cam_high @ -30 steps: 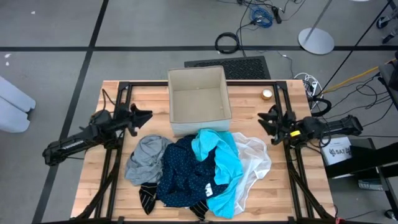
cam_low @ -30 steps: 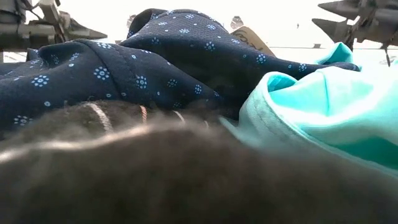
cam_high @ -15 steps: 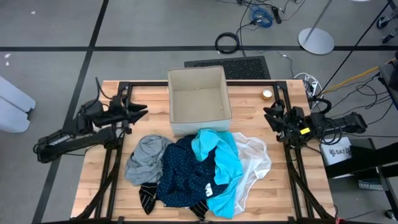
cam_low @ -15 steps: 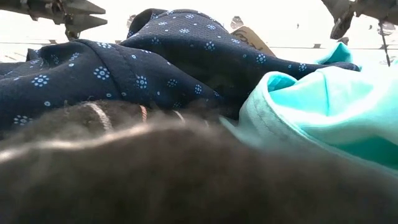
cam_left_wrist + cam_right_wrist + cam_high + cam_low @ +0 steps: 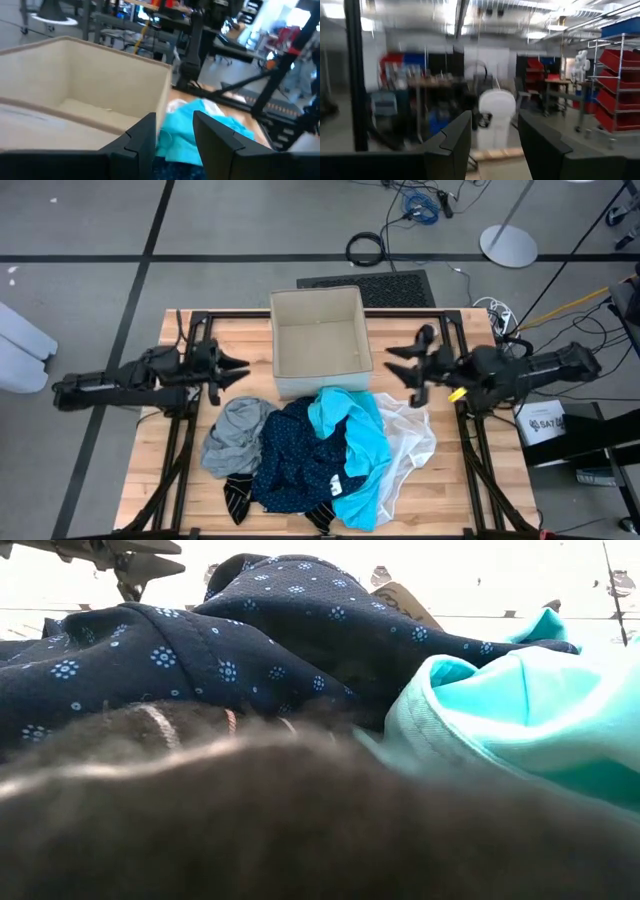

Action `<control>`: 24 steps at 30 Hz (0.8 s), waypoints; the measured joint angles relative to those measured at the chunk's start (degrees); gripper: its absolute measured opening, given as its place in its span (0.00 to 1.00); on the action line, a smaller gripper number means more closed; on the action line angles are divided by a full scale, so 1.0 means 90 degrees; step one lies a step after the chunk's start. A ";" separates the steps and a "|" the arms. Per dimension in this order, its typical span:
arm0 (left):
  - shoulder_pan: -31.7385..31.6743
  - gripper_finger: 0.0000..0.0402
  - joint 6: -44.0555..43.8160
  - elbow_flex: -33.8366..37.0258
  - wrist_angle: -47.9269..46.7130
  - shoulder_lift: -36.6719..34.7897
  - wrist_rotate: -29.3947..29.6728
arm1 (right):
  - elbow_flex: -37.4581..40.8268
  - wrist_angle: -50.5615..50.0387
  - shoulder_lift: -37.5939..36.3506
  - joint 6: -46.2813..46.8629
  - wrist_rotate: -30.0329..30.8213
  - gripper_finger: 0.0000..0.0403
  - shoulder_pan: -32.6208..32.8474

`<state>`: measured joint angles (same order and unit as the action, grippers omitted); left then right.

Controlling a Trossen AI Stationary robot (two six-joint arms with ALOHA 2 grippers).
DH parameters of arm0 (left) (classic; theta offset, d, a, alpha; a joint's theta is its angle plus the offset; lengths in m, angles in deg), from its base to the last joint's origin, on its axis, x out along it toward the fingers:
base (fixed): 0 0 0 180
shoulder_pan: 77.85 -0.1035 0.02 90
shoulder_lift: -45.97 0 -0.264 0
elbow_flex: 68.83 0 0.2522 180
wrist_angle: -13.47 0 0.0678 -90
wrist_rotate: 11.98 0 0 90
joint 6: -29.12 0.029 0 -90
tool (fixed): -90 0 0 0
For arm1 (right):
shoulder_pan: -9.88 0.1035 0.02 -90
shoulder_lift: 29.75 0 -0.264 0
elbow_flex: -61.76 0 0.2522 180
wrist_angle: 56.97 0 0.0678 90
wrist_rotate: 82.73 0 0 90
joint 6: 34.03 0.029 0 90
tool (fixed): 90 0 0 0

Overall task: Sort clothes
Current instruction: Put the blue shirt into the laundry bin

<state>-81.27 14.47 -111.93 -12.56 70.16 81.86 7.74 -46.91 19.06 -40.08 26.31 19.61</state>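
The clothes lie heaped on the near half of the wooden table: a grey top (image 5: pixel 235 435), a navy dotted piece (image 5: pixel 300 458), a bright turquoise shirt (image 5: pixel 358 442), a white sheer piece (image 5: pixel 412 438) and black striped socks (image 5: pixel 237 495). The navy piece (image 5: pixel 250 640) and turquoise shirt (image 5: pixel 500 710) fill the low view. My left gripper (image 5: pixel 240 368) hovers open left of the beige box (image 5: pixel 320 340), above the grey top's far edge; its fingers (image 5: pixel 175 131) point toward the box. My right gripper (image 5: pixel 398 363) hovers open right of the box, over the white piece's far edge, and holds nothing (image 5: pixel 495 131).
The open beige fabric box (image 5: pixel 90 85) stands at the table's far middle, touching the pile's far edge. A small round object (image 5: pixel 429 332) lies at the far right. Black frame rails (image 5: pixel 180 430) run along both sides of the table.
Both arms have risen. My right gripper has climbed out of the low view and swung toward the table's middle, over the white piece's far edge. My left gripper has lifted and reached slightly toward the box. Both stay open. The clothes have not moved.
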 joint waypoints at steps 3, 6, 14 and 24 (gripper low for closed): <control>0.0660 0.34 0.0002 0.0000 -0.0041 0.0371 0.0578 | -0.0248 -0.0007 0.0588 -0.0270 0.0004 0.37 0.0000; 0.1302 0.34 -0.0045 0.0005 0.0089 0.0827 0.1194 | -0.0392 -0.0048 0.1145 -0.0280 0.0003 0.37 0.0000; 0.2615 0.34 -0.0500 0.0010 0.0699 0.1916 0.2161 | -0.0695 -0.0987 0.2216 0.0925 -0.1138 0.37 0.0002; 0.3584 0.34 -0.0341 0.0010 0.1539 0.3087 0.2483 | -0.1279 -0.1873 0.3379 0.1824 -0.2010 0.37 0.0600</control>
<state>-49.01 11.40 -111.85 1.29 97.94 104.21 -3.76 -63.76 49.47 -23.66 8.22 25.01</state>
